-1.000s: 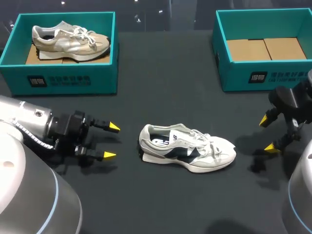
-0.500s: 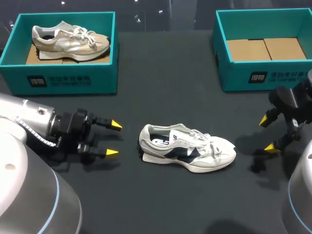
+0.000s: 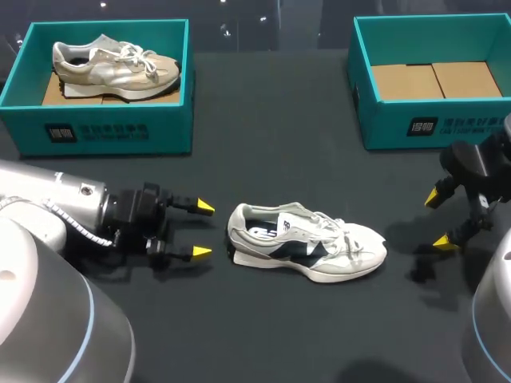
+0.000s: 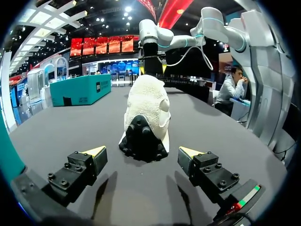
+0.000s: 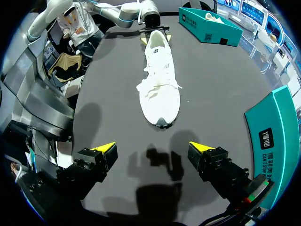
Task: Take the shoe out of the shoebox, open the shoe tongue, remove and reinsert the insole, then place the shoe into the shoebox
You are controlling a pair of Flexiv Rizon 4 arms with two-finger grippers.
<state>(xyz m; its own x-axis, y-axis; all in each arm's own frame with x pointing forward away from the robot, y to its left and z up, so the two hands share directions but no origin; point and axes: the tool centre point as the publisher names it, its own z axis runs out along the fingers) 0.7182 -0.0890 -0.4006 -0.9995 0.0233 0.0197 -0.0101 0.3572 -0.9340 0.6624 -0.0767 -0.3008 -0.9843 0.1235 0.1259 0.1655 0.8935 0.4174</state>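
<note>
Shoe (image 3: 307, 251) heel-first just ahead of wide-spread left jaws (not touching)

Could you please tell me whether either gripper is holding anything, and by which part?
Nothing is held: the left gripper and right gripper are both open, clear of the white shoe.

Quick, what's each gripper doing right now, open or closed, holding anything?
Left gripper: open, empty, fingers pointing at the white shoe heel.
Right gripper: open, empty, beyond the shoe's toe.
</note>
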